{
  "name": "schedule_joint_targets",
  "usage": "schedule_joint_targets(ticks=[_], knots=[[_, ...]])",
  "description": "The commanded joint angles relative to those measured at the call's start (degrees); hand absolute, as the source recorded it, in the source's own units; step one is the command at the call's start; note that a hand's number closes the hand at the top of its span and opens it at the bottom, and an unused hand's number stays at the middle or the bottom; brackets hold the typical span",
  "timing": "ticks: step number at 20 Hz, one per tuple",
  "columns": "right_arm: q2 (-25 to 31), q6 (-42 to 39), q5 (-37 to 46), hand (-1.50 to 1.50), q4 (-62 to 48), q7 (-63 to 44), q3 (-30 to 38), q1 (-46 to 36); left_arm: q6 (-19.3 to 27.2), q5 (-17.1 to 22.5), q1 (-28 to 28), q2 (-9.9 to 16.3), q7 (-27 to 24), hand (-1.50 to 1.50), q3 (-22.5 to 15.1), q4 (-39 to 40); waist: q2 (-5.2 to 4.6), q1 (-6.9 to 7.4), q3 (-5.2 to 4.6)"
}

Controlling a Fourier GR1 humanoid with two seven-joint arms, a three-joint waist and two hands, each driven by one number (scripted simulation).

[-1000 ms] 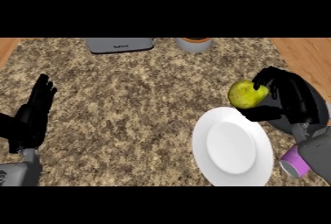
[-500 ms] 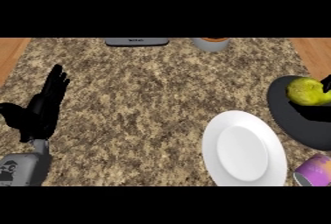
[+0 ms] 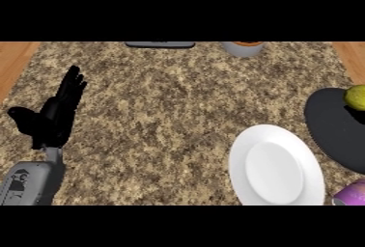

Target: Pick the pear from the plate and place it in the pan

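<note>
The yellow-green pear (image 3: 355, 96) shows at the picture's right edge, over the far part of the black pan (image 3: 329, 130), and is cut off by the edge. The white plate (image 3: 275, 166) lies bare just left of the pan, touching or nearly touching its rim. My right hand cannot be made out against the black pan beside the pear. My left hand (image 3: 51, 120) rests open at the left, fingers up, far from all of these.
A purple object (image 3: 351, 195) peeks in at the lower right by the plate. A grey item (image 3: 160, 44) and an orange-topped grey cup (image 3: 245, 48) stand along the counter's far edge. Wood shows at both sides.
The pear has gone from beside the plate's far rim to the right, over the pan. The view has shifted, putting the pan partly out of view. My left hand has stayed open.
</note>
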State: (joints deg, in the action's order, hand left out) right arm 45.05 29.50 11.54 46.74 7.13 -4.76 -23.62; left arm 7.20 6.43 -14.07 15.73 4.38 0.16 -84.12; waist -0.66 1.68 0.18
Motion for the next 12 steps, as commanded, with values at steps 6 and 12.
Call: schedule_joint_targets(ticks=[6, 12], knots=[[-3.94, -6.29, -6.11, 1.5, -22.14, 16.51, 9.25, -9.24, -0.39, -0.18, -3.24, 0.29, 1.24, 0.0, 0.67, 0.77, -0.47, 0.84, 0.25], [-5.62, -21.4, -6.57, -1.5, -30.89, 16.55, 8.46, -10.29, -0.67, -1.01, -1.27, -0.94, -0.34, 0.0, -0.93, 0.25, -0.8, 2.15, 0.33]])
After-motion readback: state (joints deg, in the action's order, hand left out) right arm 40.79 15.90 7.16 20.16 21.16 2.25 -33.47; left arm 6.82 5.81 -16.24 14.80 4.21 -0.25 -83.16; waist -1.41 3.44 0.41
